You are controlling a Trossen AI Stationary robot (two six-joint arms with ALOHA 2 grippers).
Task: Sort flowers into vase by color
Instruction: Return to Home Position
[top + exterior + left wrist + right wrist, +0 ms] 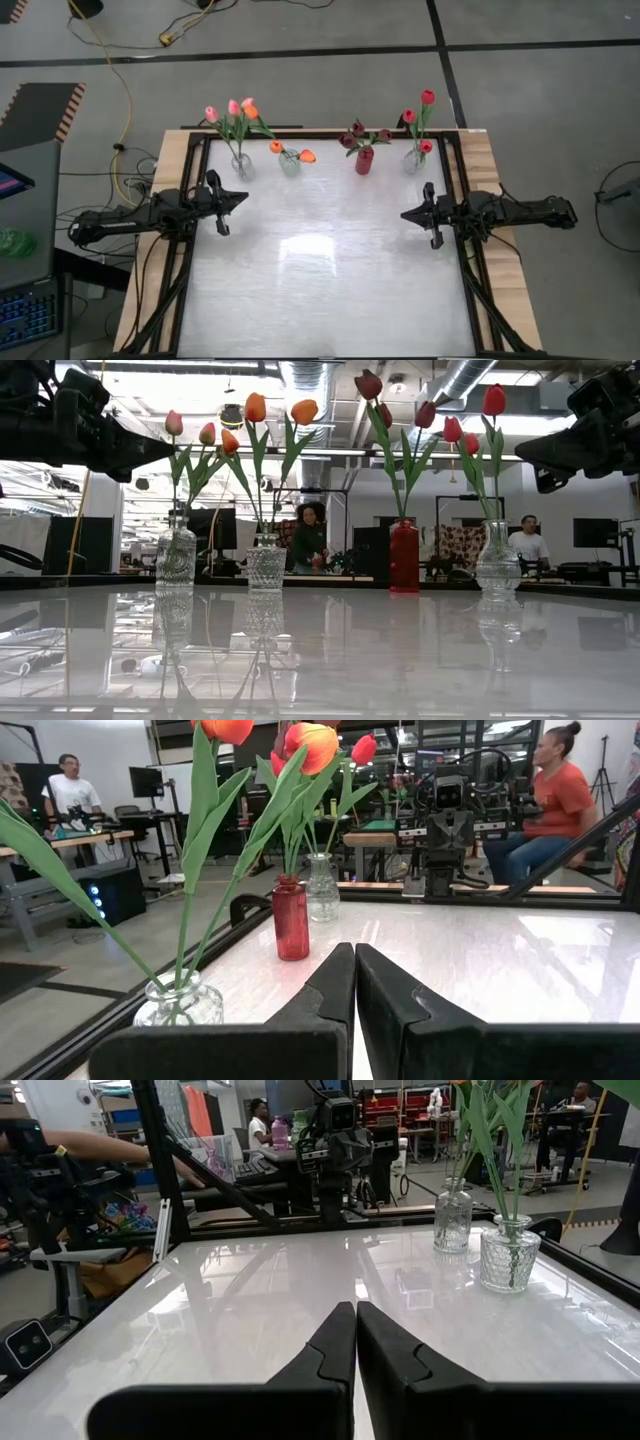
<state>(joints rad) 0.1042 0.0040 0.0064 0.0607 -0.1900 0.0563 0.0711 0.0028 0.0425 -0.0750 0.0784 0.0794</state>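
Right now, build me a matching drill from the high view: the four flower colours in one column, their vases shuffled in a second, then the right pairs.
Flowers
1. pink flowers
2. pair of orange flowers
3. maroon flowers
4. red flowers

Vases
A. red vase
B. clear vase at the right end
C. clear vase at the left end
D. clear vase second from left

Pairs: 1-C, 2-D, 3-A, 4-B

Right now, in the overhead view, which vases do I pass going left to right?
Clear vase of pink tulips → clear vase of orange tulips → red vase of maroon tulips → clear vase of red tulips.
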